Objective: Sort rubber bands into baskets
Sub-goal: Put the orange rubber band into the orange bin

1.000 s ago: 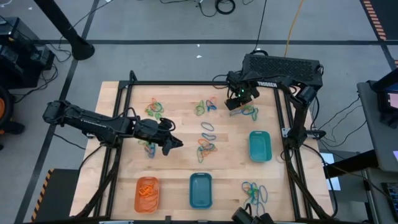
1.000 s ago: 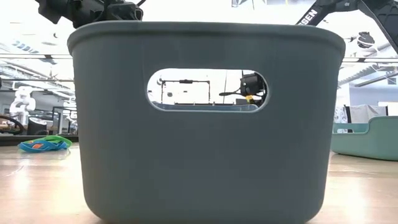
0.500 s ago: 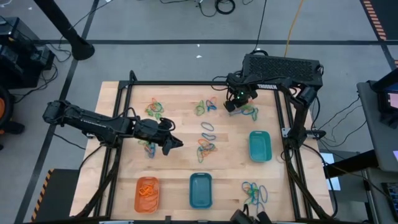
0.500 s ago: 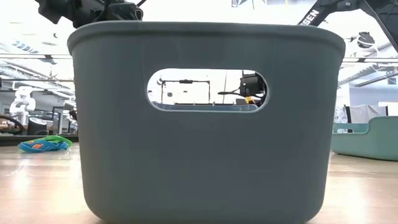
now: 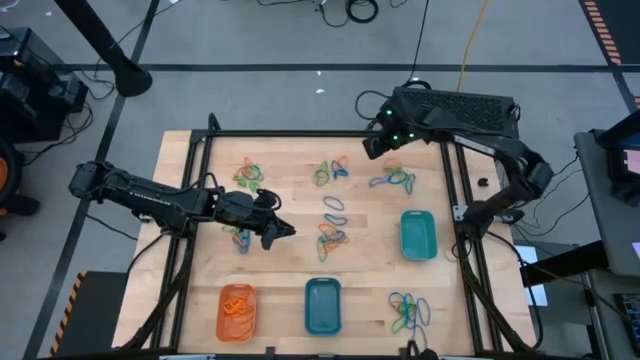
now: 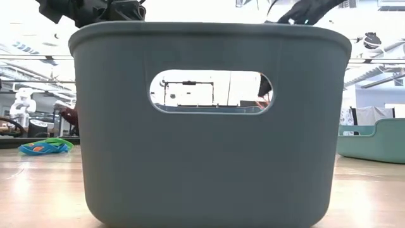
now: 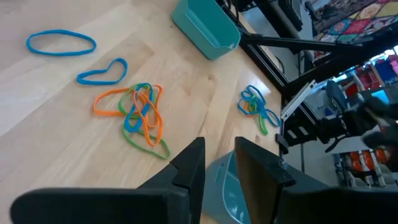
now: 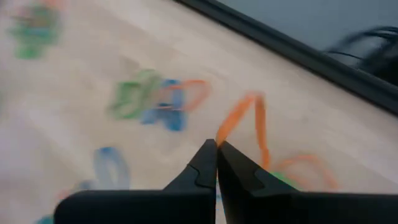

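Note:
Rubber bands lie in mixed piles on the wooden table: far left (image 5: 250,172), far middle (image 5: 330,172), far right (image 5: 392,180), centre (image 5: 330,240) and near right (image 5: 408,310). An orange basket (image 5: 236,310), a blue basket (image 5: 322,305) and a teal-green basket (image 5: 417,235) stand on the near half. My right gripper (image 8: 216,155) hangs raised over the far edge, shut on an orange rubber band (image 8: 249,121). My left gripper (image 7: 219,168) hovers left of centre, open with nothing between its fingers. My right gripper pinches the orange rubber band (image 8: 225,134) between its two fingertips, only at their free ends. The fingers slant down from the far right. The band's loop reaches out beyond the tips; the view is blurred, so whether it is clear of the table I cannot tell.
A black frame (image 5: 330,135) borders the table. In the low view the blue basket's wall (image 6: 209,139) fills most of the picture, with the teal-green basket (image 6: 373,139) at its right. A small pile of bands (image 5: 240,240) lies under my left arm.
My right gripper has risen from the far-right pile and gone toward the table's far edge, tipping to a shallower slant. In the low view it has mostly left the blue basket's handle hole. The pile has stayed on the table.

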Controlling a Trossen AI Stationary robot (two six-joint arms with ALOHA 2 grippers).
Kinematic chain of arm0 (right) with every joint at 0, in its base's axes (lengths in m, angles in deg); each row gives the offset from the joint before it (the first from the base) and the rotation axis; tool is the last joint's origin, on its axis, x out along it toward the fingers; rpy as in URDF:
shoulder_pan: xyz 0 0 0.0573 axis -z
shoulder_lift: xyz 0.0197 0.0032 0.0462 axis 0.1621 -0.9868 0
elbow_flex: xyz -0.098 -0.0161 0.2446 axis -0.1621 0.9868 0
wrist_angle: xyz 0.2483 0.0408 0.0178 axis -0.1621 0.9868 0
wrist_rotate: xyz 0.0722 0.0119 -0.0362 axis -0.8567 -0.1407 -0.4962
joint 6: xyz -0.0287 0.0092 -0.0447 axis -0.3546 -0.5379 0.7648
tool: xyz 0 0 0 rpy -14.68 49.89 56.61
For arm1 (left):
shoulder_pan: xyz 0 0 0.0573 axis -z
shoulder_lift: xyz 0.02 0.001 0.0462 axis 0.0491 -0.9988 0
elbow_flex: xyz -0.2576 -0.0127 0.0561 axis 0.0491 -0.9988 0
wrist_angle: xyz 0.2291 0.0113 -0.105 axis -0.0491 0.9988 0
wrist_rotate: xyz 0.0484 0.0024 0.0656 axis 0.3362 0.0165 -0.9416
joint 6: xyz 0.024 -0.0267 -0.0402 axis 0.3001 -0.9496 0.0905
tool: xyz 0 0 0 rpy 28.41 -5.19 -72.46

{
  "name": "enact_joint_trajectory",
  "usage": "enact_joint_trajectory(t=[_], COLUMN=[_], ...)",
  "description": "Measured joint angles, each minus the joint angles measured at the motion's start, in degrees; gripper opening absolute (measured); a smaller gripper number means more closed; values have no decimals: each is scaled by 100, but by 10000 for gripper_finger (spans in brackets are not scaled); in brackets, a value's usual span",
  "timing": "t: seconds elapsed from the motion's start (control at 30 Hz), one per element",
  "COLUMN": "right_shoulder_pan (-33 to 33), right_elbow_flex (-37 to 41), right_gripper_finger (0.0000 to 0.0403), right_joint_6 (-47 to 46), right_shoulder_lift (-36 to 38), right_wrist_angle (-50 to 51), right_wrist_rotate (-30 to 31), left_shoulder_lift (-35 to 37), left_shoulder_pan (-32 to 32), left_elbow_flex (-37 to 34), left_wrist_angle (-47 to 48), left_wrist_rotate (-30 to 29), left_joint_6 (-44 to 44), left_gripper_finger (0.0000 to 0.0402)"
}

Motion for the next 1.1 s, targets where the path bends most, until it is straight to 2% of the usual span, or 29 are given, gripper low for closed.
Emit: enact_joint_trajectory(t=[0.13, 0.27, 0.33, 0.53, 0.63, 0.77, 0.87, 0.93, 1.1], right_shoulder_pan=[-276, -863, -1225, -2224, -2644, -3066, -3295, -3443, -3719], right_elbow_flex=[0, 0, -2, 0, -2, -2, -2, -2, -2], right_gripper_finger=[0, 0, 0, 0, 0, 0, 0, 0, 0], right_joint_6=[-87, -278, -415, -938, -1129, -1223, -1279, -1287, -1287], right_shoulder_lift=[543, 906, 1002, 1027, 982, 977, 979, 975, 880], right_wrist_angle=[-193, -769, -1153, -2237, -2827, -3123, -3134, -3146, -3217], right_wrist_rotate=[-956, -1891, -2123, -2115, -2105, -2105, -2037, -1907, -1803], left_shoulder_lift=[-16, -199, -371, -1012, -1280, -1472, -1525, -1529, -1532], left_shoulder_pan=[0, 0, 2, 0, 0, 2, 29, 36, 25], left_elbow_flex=[-4, -4, -2, 0, 0, 0, 0, 0, 0], left_wrist_angle=[-477, -1833, -2716, -4369, -4614, -4828, -5062, -5098, -5094], left_wrist_rotate=[-87, -94, -143, -846, -931, -906, -740, -726, -708], left_joint_6=[296, 984, 1328, 1708, 1786, 1939, 2378, 2350, 1671], left_gripper_finger=[93, 93, 93, 93, 93, 100, 122, 146, 211])
